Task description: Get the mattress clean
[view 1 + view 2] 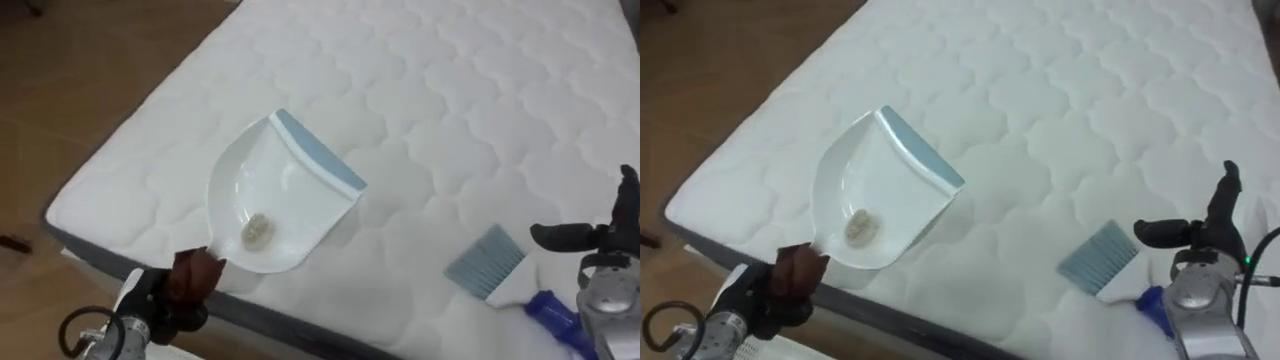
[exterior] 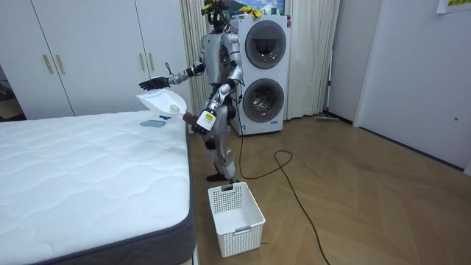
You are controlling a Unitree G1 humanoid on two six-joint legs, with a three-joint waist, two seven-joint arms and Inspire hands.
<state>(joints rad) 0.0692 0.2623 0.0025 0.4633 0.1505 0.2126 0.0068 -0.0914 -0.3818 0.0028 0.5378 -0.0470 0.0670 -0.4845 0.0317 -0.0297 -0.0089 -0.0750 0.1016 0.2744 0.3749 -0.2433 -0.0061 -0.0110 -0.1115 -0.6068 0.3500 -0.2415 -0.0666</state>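
Left eye view: left hand (image 1: 187, 288) hides dustpan (image 1: 275, 200) handle.

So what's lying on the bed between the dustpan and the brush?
Nothing. In both eye views the stretch of mattress between the dustpan and the brush is bare.

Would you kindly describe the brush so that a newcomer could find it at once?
Start at the white mattress. Near its edge, below the right hand, lies the brush. Unlike the white dustpan held by the left hand, it has grey-blue bristles and a blue handle.
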